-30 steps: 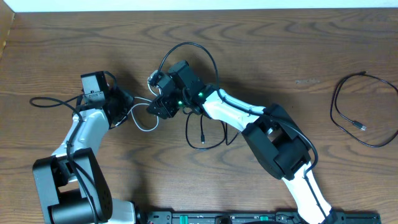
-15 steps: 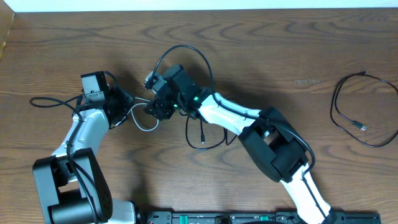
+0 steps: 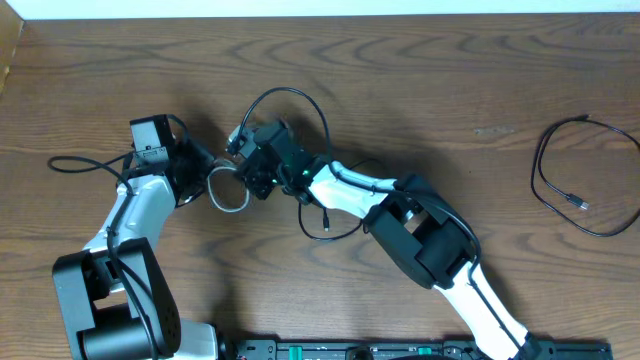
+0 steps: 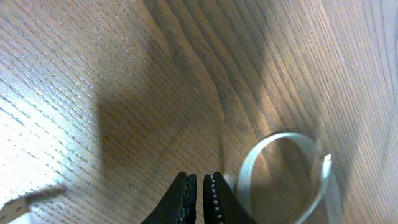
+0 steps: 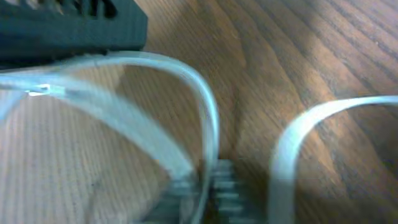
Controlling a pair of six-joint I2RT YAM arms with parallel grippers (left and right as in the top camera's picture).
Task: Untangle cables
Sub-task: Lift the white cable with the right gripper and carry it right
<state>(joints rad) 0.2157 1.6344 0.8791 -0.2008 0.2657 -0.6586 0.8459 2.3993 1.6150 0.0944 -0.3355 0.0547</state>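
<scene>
left hand: pressed together, bottom centre of wrist view | right hand: pinching white cable | black cable: overhead centre, on surface

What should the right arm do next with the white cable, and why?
Probably draw the right gripper slowly away from the left gripper. Its jaws look shut on the white cable, which curls in a loop between the two grippers, so a gentle pull should open that loop. The right wrist view is blurred, so the grip is uncertain.
</scene>
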